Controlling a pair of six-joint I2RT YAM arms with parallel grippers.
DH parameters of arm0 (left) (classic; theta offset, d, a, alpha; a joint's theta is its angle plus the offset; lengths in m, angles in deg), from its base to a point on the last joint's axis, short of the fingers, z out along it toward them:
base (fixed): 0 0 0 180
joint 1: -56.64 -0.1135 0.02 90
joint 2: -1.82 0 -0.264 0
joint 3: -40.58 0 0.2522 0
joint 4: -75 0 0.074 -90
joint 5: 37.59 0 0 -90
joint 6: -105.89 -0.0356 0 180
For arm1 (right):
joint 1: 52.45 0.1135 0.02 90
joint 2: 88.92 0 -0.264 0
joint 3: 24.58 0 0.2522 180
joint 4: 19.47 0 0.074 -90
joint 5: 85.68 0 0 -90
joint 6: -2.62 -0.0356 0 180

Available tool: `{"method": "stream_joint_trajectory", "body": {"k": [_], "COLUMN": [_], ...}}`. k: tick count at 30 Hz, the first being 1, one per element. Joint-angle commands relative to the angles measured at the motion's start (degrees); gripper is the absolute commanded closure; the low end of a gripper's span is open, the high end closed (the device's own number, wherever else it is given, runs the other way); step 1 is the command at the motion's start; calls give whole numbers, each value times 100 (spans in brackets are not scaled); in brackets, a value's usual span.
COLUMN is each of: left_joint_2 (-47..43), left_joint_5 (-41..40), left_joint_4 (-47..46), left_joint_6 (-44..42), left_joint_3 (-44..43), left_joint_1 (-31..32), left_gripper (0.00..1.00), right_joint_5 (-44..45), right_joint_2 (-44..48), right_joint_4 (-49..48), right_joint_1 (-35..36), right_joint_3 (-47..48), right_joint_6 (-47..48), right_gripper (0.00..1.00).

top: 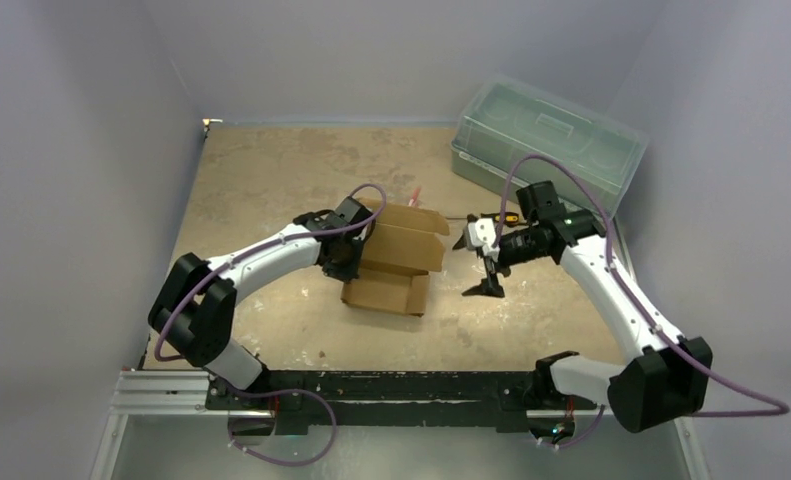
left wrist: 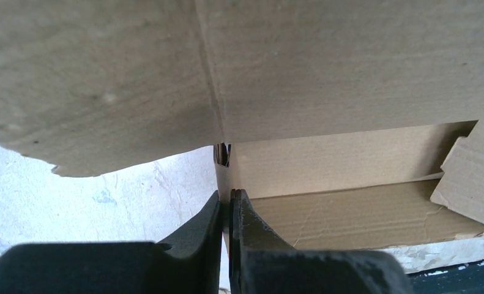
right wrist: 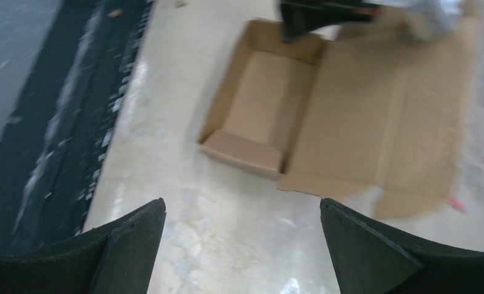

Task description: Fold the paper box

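I am reading the paper box (top: 396, 262) as light, thin cardboard. It looks stiff across its panels, willing to bend only along its creases, and likely to crumple or tear if a free flap is squeezed hard. It is sitting near the middle of the surface (top: 271, 190), half made, with a shallow tray facing my side and the lid panel with its flaps rising behind it.

The left jaws are closed on the thin upright wall at the tray's left end, the cardboard sandwiched between them in the left wrist view. I am judging that a sound hold, since an edge beside a crease gives stiffness. The right jaws are spread wide and holding nothing, hanging just to the right of the box and apart from it. Being so light, the box is probably going to slide unless one side is pinned while the other folds.

The surface is looking like a worn, mottled tan board. Pale walls are closing it in. A translucent green bin (top: 546, 140) is standing at the far right, well apart from the box, and a small yellow-and-black tool (top: 499, 217) is lying near the right jaws.
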Motion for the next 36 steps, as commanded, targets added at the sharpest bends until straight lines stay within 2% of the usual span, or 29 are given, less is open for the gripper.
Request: {"method": "stream_joint_trajectory", "body": {"k": [1,4,9,17,25,33,36], "left_joint_2": [247,428,744,1035,1172,1178,1175], "left_joint_5": [198,248,331,454,501,519,514], "left_joint_4": [209,294,402,514,539,608,607], "left_joint_6": [-408,-567,-735,-929,-971,-1015,-1031], "left_joint_3": [-466,-620,-847,-1087,-1212,-1298,-1289], "left_joint_1": [-28,-32,-29,-29,-34,-32,-28], "left_gripper": [100,100,100,100,100,100,100], "right_joint_5": [-578,-150,754,2217,3158,3754,3935], "right_joint_2": [-571,-315,88,-567,-1245,-1950,-2060], "right_joint_4": [2668,2581,835,-724,-1237,-1198,-1296], "right_joint_1": [323,818,1978,2723,3148,3448,3486], "right_joint_3": [318,84,-277,-777,-887,-765,-840], "right_joint_6": [3318,4220,3311,3514,3769,3730,3673], "right_gripper": [1,1,1,12,31,61,67]}}
